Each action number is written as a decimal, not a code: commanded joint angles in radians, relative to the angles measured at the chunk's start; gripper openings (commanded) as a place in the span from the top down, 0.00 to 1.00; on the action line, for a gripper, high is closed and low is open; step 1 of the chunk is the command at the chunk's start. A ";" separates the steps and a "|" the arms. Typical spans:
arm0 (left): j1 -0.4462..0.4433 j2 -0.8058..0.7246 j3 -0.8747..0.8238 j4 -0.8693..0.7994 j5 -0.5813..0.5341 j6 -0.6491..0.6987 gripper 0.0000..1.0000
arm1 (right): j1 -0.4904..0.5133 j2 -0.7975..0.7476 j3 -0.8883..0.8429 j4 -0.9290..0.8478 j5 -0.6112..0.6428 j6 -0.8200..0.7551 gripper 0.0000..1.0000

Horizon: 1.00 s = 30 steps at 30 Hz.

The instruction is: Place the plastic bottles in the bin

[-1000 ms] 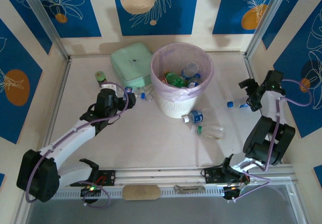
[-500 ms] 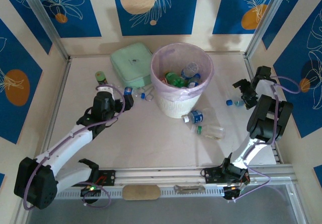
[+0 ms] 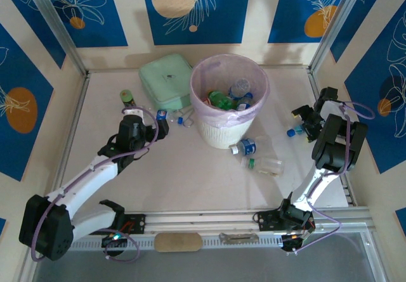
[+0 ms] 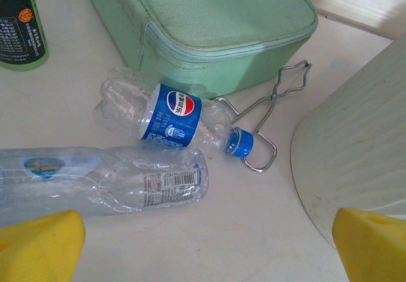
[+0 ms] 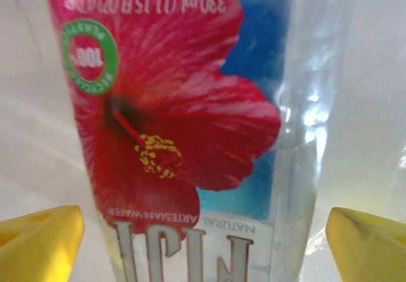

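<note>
**Both grippers open at bottles on either side of the bin (image 3: 219,133).**
We see the left gripper (image 4: 203,250), jaws spread wide and holding nothing, over a Pepsi bottle (image 4: 179,118) and a crushed clear bottle (image 4: 114,180). These lie on the bench (image 3: 177,180) left of the bin, beside a mint-green case (image 4: 209,22). Right of the bin, the right gripper (image 5: 203,244) is likewise wide open, with a Fiji water bottle (image 5: 190,123) between its pads and a gap on either side. More bottles (image 3: 229,97) fill the bin.

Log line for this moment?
left gripper open, near clear blue-labelled plastic bottle | right gripper open, flanking clear red-flower-labelled bottle | round white bin part-filled
</note>
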 commanded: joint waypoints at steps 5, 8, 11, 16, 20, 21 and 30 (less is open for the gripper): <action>0.014 -0.016 0.012 0.016 -0.003 -0.011 0.00 | -0.003 0.043 0.024 -0.021 0.021 0.010 0.09; 0.016 -0.009 0.016 0.026 -0.005 -0.015 0.00 | -0.003 0.037 0.009 -0.009 0.017 0.016 0.15; 0.016 0.004 0.022 0.041 0.006 -0.018 0.00 | -0.004 0.030 -0.001 0.003 0.007 0.014 0.25; 0.016 0.034 0.037 0.049 0.020 -0.025 0.00 | 0.002 0.004 -0.001 0.009 0.006 0.000 0.40; 0.019 0.056 0.037 0.070 0.026 -0.038 0.00 | 0.019 -0.046 0.007 0.007 0.009 -0.013 0.43; 0.019 0.063 0.040 0.073 0.027 -0.044 0.00 | 0.024 -0.064 0.010 0.008 0.003 -0.015 0.44; 0.040 0.139 0.066 0.126 0.090 -0.106 0.00 | 0.066 -0.287 0.049 0.037 -0.091 -0.030 0.49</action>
